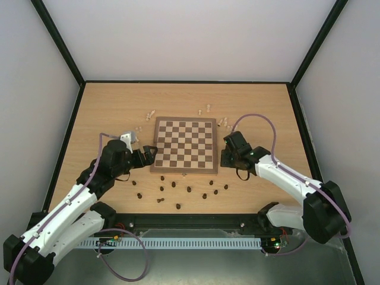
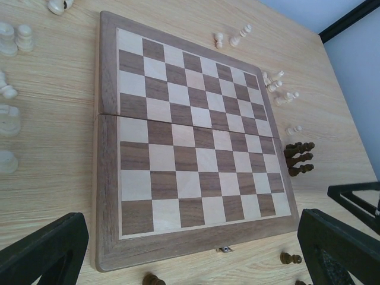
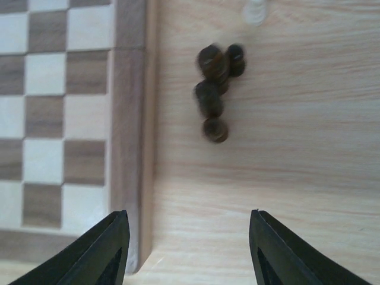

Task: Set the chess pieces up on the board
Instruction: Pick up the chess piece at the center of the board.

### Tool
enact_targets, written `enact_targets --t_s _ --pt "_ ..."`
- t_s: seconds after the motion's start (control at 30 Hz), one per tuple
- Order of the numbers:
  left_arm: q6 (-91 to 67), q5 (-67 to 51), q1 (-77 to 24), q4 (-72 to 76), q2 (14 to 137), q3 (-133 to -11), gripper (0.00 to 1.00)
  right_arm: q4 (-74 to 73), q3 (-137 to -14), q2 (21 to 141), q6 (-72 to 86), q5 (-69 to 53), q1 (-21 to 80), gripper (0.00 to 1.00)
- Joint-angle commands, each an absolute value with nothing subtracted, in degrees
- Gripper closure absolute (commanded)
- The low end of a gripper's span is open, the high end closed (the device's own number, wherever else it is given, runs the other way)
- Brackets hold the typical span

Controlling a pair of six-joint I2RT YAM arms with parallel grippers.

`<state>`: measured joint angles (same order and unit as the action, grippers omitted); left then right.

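The board point(image 1: 184, 170) lies mid-table with no chess pieces on its squares. Dark chess pieces point(image 1: 178, 190) are scattered on the table in front of it, and pale ones point(image 1: 208, 110) lie behind it. My left gripper point(image 1: 148, 155) sits at the board's near-left corner, open; in the left wrist view its gripper point(image 2: 190, 252) spans the board's border point(image 2: 107, 178). My right gripper point(image 1: 225, 157) hovers off the board's right edge. In the right wrist view this gripper point(image 3: 189, 217) is open over bare table beside the border point(image 3: 127, 119), short of a cluster of dark pieces point(image 3: 212, 89).
More pale pieces point(image 2: 12, 38) lie left of the board and others point(image 2: 276, 83) at its far right. Four dark pieces point(image 2: 298, 158) stand clustered off the right edge. A small metal clasp point(image 2: 224, 249) sticks out from the near border. Black-framed walls enclose the table.
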<state>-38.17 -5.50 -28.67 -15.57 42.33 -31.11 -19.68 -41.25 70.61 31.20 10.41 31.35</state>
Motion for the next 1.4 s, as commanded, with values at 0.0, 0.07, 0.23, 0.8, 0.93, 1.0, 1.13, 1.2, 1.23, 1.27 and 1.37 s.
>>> enact_targets --t_s 0.0,0.07,0.23,0.8,0.93,1.0,1.13,1.2,1.23,1.27,1.37 --pt "-38.68 -5.49 -29.08 -17.37 42.05 -30.83 0.00 -26.15 -39.20 67.63 38.29 11.35 37.01 0.44" --pt "-38.63 -5.54 -29.20 -17.73 42.06 -30.81 0.00 -27.46 -37.74 66.25 41.71 12.54 40.34 0.44" --pt "-38.56 -5.69 -29.53 -17.93 42.14 -30.42 0.00 -31.67 -36.74 65.62 51.40 18.44 50.28 0.46" --pt "-37.83 -6.48 -30.32 -16.00 44.98 -29.88 0.01 -31.84 -30.87 66.30 60.86 23.12 56.32 0.59" --pt "-37.92 -6.58 -30.30 -15.32 45.07 -29.37 0.01 -30.50 -31.37 67.50 60.22 23.16 56.26 0.64" --pt "-37.79 -6.97 -30.28 -15.13 45.17 -29.22 0.00 -29.92 -31.70 68.31 59.81 23.03 56.31 0.67" --pt "-37.70 -7.20 -30.32 -15.16 45.40 -29.20 0.01 -28.94 -31.63 69.40 59.34 22.37 56.33 0.74" --pt "-37.69 -7.25 -30.30 -15.07 45.28 -29.07 0.00 -28.60 -31.50 69.64 59.21 22.09 56.27 0.78" --pt "-37.65 -7.31 -30.32 -15.07 45.22 -29.09 0.01 -28.57 -31.50 69.71 59.16 22.04 56.32 0.80" --pt "-37.68 -7.37 -30.32 -15.10 45.18 -28.98 0.00 -28.61 -31.50 69.66 59.07 21.98 56.29 0.83" --pt "-37.72 -7.55 -30.32 -15.14 44.96 -28.84 0.01 -29.14 -31.91 69.02 58.83 22.10 56.30 0.90"
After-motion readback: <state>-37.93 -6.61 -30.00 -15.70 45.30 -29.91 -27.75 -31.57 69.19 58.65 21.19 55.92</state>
